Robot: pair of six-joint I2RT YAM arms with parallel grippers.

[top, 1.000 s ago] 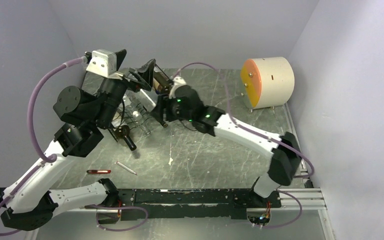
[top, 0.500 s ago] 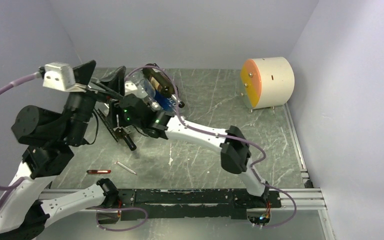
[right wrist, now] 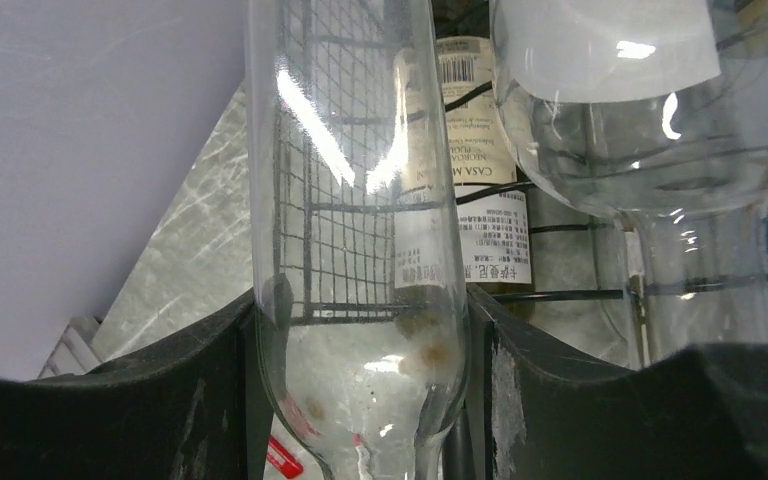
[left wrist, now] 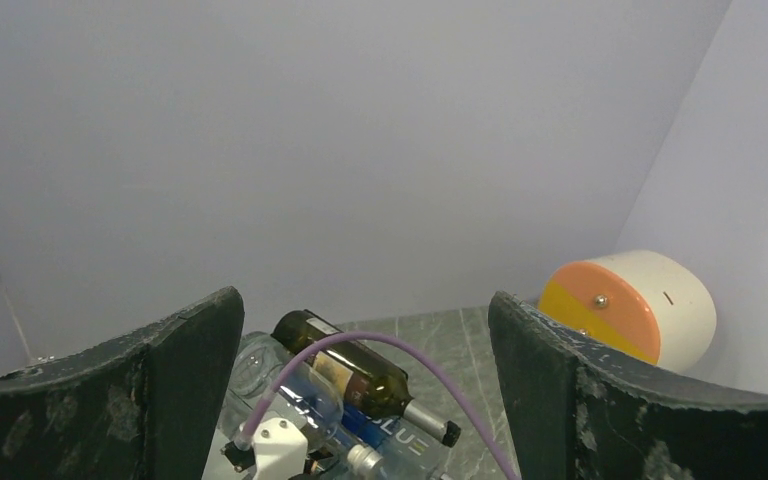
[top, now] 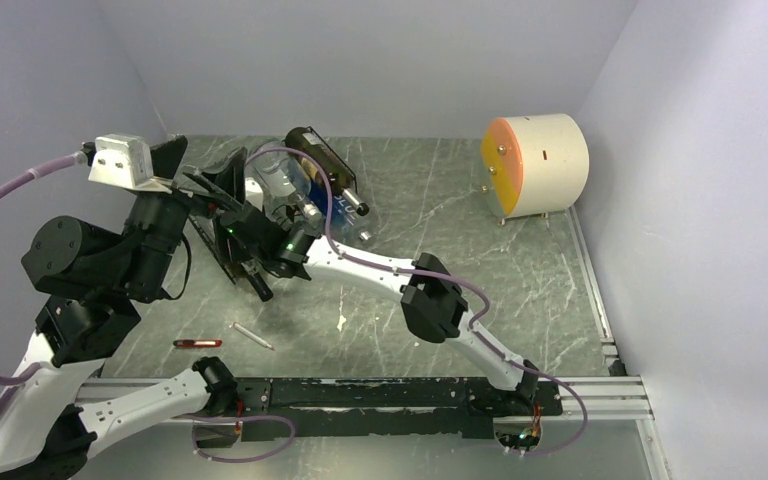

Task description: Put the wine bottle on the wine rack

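Right gripper (right wrist: 360, 330) clamped on clear glass bottle (right wrist: 360, 200) at wine rack (top: 215, 240).

Both right fingers press the bottle's sides. The bottle is held against the rack's black mesh, at the far left of the table (top: 520, 260). A dark wine bottle (left wrist: 355, 372) with a paper label lies just beyond it. Left gripper (left wrist: 365, 300) hangs raised above the rack, fingers spread wide, holding nothing.

Bottles (top: 322, 170) crowd rack (top: 222, 250); table (top: 480, 270) R half holds drum.
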